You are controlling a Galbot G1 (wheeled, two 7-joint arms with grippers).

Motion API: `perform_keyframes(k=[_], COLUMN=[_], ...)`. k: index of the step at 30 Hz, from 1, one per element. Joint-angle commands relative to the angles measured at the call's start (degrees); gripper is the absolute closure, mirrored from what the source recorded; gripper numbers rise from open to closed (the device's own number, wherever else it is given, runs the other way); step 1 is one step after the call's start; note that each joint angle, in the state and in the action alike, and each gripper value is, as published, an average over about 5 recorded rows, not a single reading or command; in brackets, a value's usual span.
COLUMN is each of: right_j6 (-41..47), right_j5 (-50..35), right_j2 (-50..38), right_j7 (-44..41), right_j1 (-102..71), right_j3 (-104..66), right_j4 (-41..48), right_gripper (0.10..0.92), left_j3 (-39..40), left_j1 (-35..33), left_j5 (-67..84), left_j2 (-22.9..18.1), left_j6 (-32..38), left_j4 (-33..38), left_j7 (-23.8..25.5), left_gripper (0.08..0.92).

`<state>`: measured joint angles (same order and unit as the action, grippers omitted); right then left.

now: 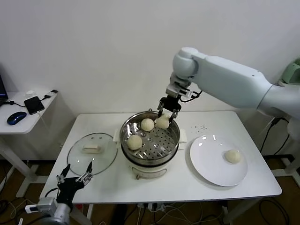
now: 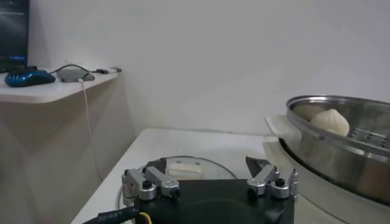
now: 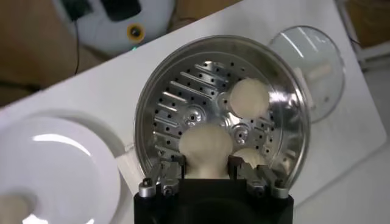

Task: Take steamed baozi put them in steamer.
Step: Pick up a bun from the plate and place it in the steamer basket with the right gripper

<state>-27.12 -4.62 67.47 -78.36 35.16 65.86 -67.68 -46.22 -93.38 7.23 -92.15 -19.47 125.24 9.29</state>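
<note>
Left to right in the head view. Side shelf (image 1: 28,110) at far 9 o'clock with a blue mouse (image 1: 16,117) and a black phone (image 1: 33,104). Left gripper (image 1: 74,178) parked low at 7 o'clock, off the near-left corner of the white table (image 1: 108,187), fingers spread wide, nothing between them; the left wrist view shows the same, both fingers (image 2: 152,182) apart, pointing over the table edge. Just beyond it lies the glass lid (image 1: 92,153), flat on the table, cream handle up, just beside the steamer's left side.

Steamer (image 1: 129,127) mid-table, steel basket on a cream pot base. Inside: one baozi (image 1: 134,142) at the basket's 8 o'clock and one baozi (image 1: 147,124) at about 11 o'clock, both resting on the perforated floor. A third baozi (image 1: 162,122) at roughly 1 o'clock, near the far rim, is clamped in the right gripper (image 1: 168,110), which reaches in from above on the long white arm. Right wrist view confirms it: held bun (image 3: 206,146) pinched between both fingers (image 3: 173,173), over the perforated floor; cannot tell if it touches the floor.

White plate (image 1: 206,164) at 3 o'clock, just beside the steamer, apart from it. The fourth baozi (image 1: 232,156) sits on its right half, alone.
</note>
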Motion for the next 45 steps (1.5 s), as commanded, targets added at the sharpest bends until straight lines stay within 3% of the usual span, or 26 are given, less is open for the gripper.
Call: perform_keyframes(k=[1, 22, 33, 40, 45], right_j6=[-11.3, -9.0, -6.8, -5.4, 3.3], right_j5=[14.0, 16.9, 15.4, 14.1, 11.1], right_j2=[3.9, 6.2, 5.8, 3.6, -1.7], right_j7=[4.2, 8.1, 8.5, 7.0, 4.2], right_j1=[-2.1, -10.8, -10.5, -8.0, -4.9], right_j3=[2.8, 3.3, 3.7, 1.0, -4.0], right_j4=[-5.1, -6.0, -6.4, -7.1, -9.3], right_gripper=[0.541, 0.54, 0.402, 0.233, 0.204], left_j3=[-0.3, -0.4, -0.1, 0.0, -0.2], left_j1=[-0.1, -0.2, 0.3, 0.4, 0.4], left_j5=[0.1, 0.4, 0.3, 0.2, 0.2], left_j2=[-0.5, -0.8, -0.9, -0.9, -1.0], left_j6=[0.2, 0.2, 0.2, 0.1, 0.0], left_j4=[0.5, 0.6, -0.1, -0.1, -0.1], left_j7=[-0.1, 0.0, 0.0, 0.0, 0.1], left_gripper=[0.177, 0.177, 0.177, 0.177, 0.177])
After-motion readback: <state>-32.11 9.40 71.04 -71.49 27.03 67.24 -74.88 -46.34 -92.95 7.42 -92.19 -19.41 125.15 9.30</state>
